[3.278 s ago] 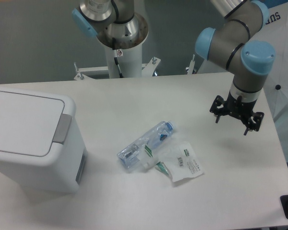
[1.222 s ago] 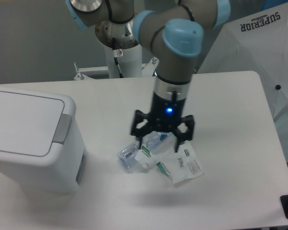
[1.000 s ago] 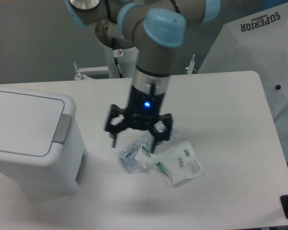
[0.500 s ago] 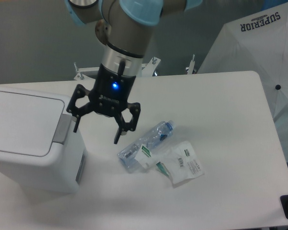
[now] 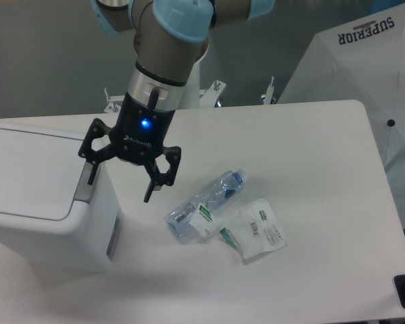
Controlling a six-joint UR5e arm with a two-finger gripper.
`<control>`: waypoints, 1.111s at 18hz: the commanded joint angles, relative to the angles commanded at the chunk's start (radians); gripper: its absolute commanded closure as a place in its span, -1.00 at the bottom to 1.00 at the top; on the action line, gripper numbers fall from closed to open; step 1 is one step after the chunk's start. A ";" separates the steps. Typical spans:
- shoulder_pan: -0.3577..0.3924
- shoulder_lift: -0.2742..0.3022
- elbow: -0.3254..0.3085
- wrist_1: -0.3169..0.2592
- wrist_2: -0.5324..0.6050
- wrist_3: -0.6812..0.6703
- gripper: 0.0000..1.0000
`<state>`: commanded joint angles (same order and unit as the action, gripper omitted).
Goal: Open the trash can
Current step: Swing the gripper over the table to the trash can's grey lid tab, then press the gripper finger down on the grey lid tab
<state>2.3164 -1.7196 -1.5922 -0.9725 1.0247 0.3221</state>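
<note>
The trash can [image 5: 34, 196] is a large white boxy bin at the left of the table, its flat lid shut. Its grey push-button tab [image 5: 86, 185] sits at the lid's right edge, partly covered by a gripper finger. My gripper [image 5: 119, 182] hangs open and empty just right of the can, fingers pointing down. Its left fingertip is over the grey tab and its right fingertip is over bare table. I cannot tell whether the left fingertip touches the tab.
A clear plastic bottle [image 5: 204, 205] with a blue cap lies on its side at mid-table. A clear plastic bag [image 5: 255, 229] lies next to it on the right. A white umbrella [image 5: 364, 61] stands past the table's far right corner.
The arm has swept from the table's right side across the bottle to the left. The gripper has stayed open and now stands at the trash can's tab.
</note>
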 joint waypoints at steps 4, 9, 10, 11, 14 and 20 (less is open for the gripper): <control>0.000 -0.002 -0.020 0.003 0.002 0.006 -1.00; 0.000 -0.005 -0.022 0.002 0.008 0.000 -1.00; 0.000 -0.005 -0.022 0.002 0.009 0.000 -1.00; 0.000 -0.005 -0.025 0.002 0.012 0.000 -1.00; 0.000 -0.006 -0.028 0.002 0.012 0.000 -1.00; 0.000 -0.009 -0.026 0.002 0.012 -0.002 -1.00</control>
<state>2.3163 -1.7288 -1.6184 -0.9710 1.0370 0.3206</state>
